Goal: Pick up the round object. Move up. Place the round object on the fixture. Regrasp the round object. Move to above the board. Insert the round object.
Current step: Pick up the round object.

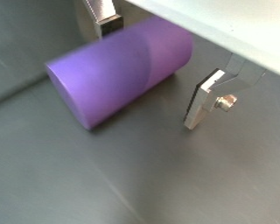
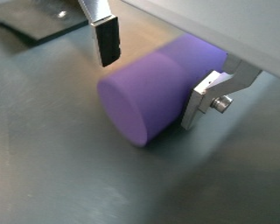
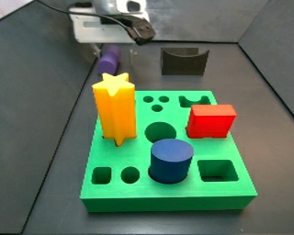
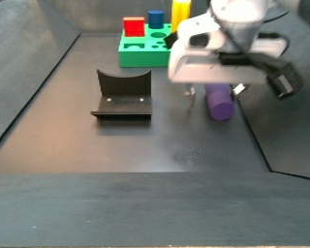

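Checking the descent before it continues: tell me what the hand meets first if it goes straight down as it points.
Probably the floor. The hand points down with its fingers astride the lying round object, jaws open, so the pads pass either side of it. How much gap remains is unclear.

One purple peg (image 1: 119, 72), one fixture (image 4: 121, 95), one board (image 3: 118, 174), three blocks, hand (image 2: 154, 79) straddling peg.

Wrist views close on claw (image 2: 154, 83); side views seemingly opposed.

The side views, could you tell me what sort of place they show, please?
Probably a robot test cell: a dark walled floor, a green shape board, the fixture, and the tool straddling a lying purple peg.
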Available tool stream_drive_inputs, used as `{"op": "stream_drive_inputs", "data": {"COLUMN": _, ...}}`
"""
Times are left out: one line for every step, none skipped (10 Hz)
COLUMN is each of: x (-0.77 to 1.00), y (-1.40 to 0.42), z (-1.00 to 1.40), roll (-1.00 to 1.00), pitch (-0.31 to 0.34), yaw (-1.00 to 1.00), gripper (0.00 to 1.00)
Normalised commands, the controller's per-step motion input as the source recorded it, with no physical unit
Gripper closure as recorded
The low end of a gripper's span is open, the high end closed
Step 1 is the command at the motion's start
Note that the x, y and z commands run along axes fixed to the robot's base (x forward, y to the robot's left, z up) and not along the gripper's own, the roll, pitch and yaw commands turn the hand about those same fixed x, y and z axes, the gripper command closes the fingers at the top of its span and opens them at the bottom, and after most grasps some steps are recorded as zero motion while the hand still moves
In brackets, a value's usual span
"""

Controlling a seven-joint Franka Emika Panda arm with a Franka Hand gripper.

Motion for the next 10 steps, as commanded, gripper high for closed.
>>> {"op": "stream_drive_inputs", "data": {"x": 0.00, "y": 0.00, "z": 0.00, "roll": -0.02, "pitch": -0.010, "yaw": 0.00, "gripper": 0.00}}
{"op": "stream_drive_inputs", "data": {"x": 0.00, "y": 0.00, "z": 0.00, "roll": 0.00, "pitch": 0.000, "yaw": 0.00, "gripper": 0.00}}
{"op": "stream_drive_inputs", "data": {"x": 0.00, "y": 0.00, "z": 0.00, "roll": 0.00, "pitch": 0.000, "yaw": 0.00, "gripper": 1.00}}
{"op": "stream_drive_inputs", "data": {"x": 0.00, "y": 0.00, "z": 0.00, "roll": 0.00, "pitch": 0.000, "yaw": 0.00, "gripper": 1.00}}
{"op": "stream_drive_inputs", "data": {"x": 0.00, "y": 0.00, "z": 0.00, "roll": 0.00, "pitch": 0.000, "yaw": 0.00, "gripper": 1.00}}
{"op": "stream_drive_inputs", "data": {"x": 0.00, "y": 0.00, "z": 0.00, "roll": 0.00, "pitch": 0.000, "yaw": 0.00, "gripper": 1.00}}
{"op": "stream_drive_inputs", "data": {"x": 0.00, "y": 0.00, "z": 0.00, "roll": 0.00, "pitch": 0.000, "yaw": 0.00, "gripper": 1.00}}
{"op": "stream_drive_inputs", "data": {"x": 0.00, "y": 0.00, "z": 0.00, "roll": 0.00, "pitch": 0.000, "yaw": 0.00, "gripper": 1.00}}
{"op": "stream_drive_inputs", "data": {"x": 0.00, "y": 0.00, "z": 0.00, "roll": 0.00, "pitch": 0.000, "yaw": 0.00, "gripper": 1.00}}
{"op": "stream_drive_inputs", "data": {"x": 0.00, "y": 0.00, "z": 0.00, "roll": 0.00, "pitch": 0.000, "yaw": 0.00, "gripper": 1.00}}
